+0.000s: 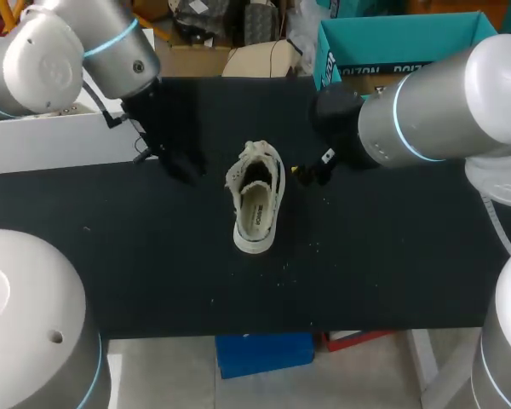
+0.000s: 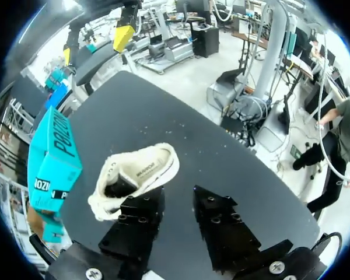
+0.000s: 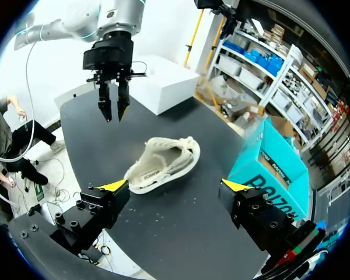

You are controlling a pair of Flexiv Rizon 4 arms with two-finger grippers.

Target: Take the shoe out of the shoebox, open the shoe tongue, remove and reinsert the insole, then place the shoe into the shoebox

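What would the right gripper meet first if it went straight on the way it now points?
Probably the shoe, lying just ahead of the open right gripper. Depth is unclear, so it could touch the table just short of the shoe instead.

shoebox [image 1: 392, 38] cut by edge, partly behind right arm [image 1: 443, 102] | shoe [image 2: 141, 169] partly behind left hand [image 2: 176, 197]

Black table top [image 1: 153, 256], matte, takes up most of the head view. White box [image 1: 43, 141] at roughly 10 o'clock from table centre, along the edge; can't tell if it sits on the top or just beside it. Small white specks [image 1: 315, 247] scattered on the surface at about 5 o'clock from centre.
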